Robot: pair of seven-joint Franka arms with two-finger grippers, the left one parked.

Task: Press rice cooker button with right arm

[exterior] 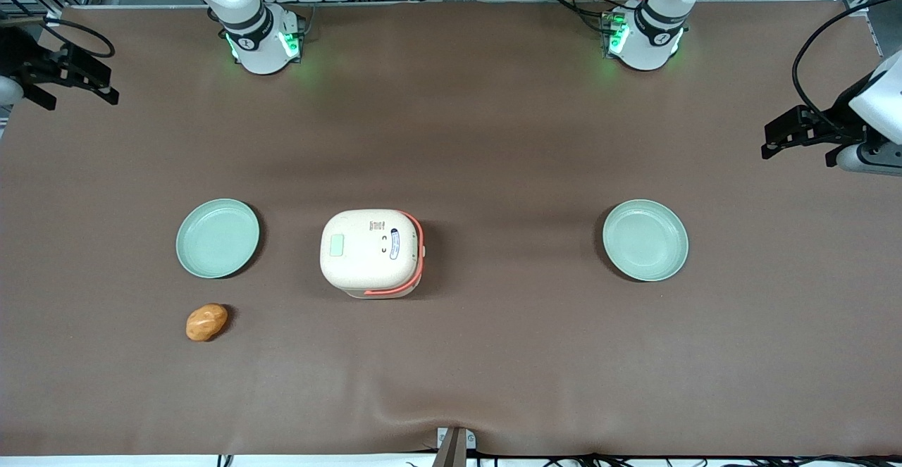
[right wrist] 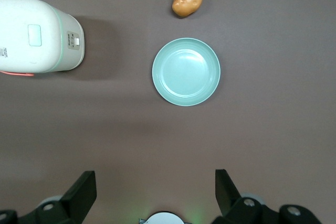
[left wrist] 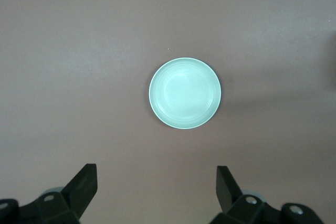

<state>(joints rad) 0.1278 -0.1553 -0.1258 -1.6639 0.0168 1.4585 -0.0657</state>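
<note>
The cream-white rice cooker [exterior: 371, 252] with its coral-orange band stands shut at the middle of the table. The pale mint-green button [exterior: 337, 245] sits flush in its lid, on the side toward the working arm's end. The wrist view shows the same rice cooker [right wrist: 39, 35] and button [right wrist: 34, 34]. My right gripper [exterior: 106, 76] hangs high over the working arm's end of the table, well away from the cooker and farther from the front camera than it. In the wrist view the gripper [right wrist: 155, 182] is open and holds nothing; its black fingers [right wrist: 84, 187] stand wide apart.
A mint-green plate [exterior: 218, 238] lies beside the cooker toward the working arm's end, seen too as the plate [right wrist: 186, 72] under the wrist. A potato [exterior: 206, 322] lies nearer the front camera than that plate. Another plate [exterior: 645, 239] lies toward the parked arm's end.
</note>
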